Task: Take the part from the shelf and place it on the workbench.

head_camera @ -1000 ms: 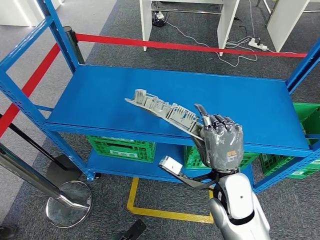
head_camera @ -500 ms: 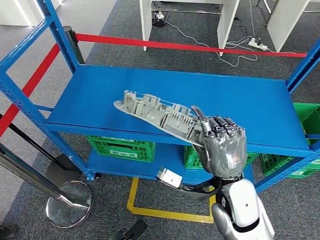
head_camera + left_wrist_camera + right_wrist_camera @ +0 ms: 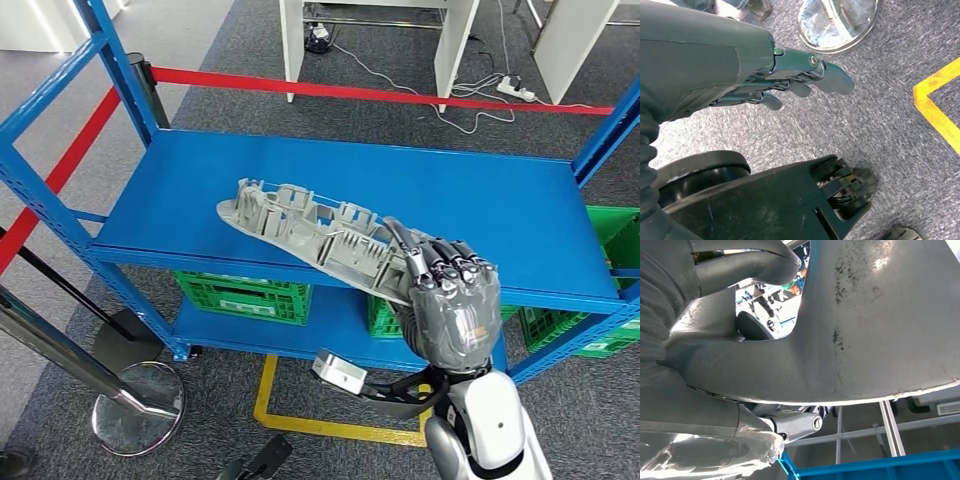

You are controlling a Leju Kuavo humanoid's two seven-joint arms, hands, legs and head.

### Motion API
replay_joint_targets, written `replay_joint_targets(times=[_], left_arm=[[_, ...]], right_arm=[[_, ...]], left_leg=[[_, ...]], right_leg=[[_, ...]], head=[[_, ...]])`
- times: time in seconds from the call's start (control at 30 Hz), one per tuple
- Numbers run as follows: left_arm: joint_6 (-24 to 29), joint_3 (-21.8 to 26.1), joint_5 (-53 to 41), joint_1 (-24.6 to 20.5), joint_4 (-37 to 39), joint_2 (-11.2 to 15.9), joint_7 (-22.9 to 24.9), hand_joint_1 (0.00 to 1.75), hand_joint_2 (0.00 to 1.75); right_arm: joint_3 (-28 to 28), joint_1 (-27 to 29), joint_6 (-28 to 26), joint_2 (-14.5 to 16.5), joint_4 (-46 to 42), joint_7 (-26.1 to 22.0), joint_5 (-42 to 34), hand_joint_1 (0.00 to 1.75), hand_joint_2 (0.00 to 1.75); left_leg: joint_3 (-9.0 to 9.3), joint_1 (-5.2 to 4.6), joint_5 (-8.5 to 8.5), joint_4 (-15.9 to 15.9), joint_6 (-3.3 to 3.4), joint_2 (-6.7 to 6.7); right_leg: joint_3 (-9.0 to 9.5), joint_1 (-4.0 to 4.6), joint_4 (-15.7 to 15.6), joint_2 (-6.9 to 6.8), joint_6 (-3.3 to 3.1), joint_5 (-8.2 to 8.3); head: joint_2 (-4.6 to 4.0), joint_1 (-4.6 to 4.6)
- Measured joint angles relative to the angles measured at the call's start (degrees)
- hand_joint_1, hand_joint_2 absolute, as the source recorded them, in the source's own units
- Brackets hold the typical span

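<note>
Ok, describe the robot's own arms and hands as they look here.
The right hand is grey with darker segmented fingers and a small orange marking on its back, partly wrapped in shiny clear film. Its arm is glossy silver-white with a black ring at the joint; black cables loop from the wrist to a small silvery box. The left hand is dark grey, with a smooth thumb and a ribbed cover.

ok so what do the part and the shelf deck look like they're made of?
Part: looks like moulded plastic, matte light grey. Thin ribs and clip pockets run along its upper side; the right wrist view shows its other face smooth, with dark scuffs. The right hand holds one end.

Shelf deck: probably painted or powder-coated steel; flat, even glossy blue, matching the upright frame.
</note>
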Motion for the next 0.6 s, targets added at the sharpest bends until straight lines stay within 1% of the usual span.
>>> replay_joint_targets(times=[0.27,0.6], left_arm=[[-0.02,-0.25,0.35,-0.04,0.05,0.04,0.0,0.0,1.75],[-0.01,-0.29,0.56,-0.05,0.14,0.04,-0.01,0.0,1.75]], right_arm=[[-0.02,0.5,0.0,1.03,-0.01,0.0,-0.01,1.75,1.75],[-0.05,0.57,0.0,1.18,-0.02,-0.03,-0.04,1.75,1.75]], left_leg=[[0.0,0.0,0.0,0.0,0.0,0.0],[0.0,0.0,0.0,0.0,0.0,0.0]], right_leg=[[-0.01,0.0,0.0,0.0,0.0,0.0],[0.0,0.0,0.0,0.0,0.0,0.0]], head=[[0.0,0.0],[0.0,-0.01]])
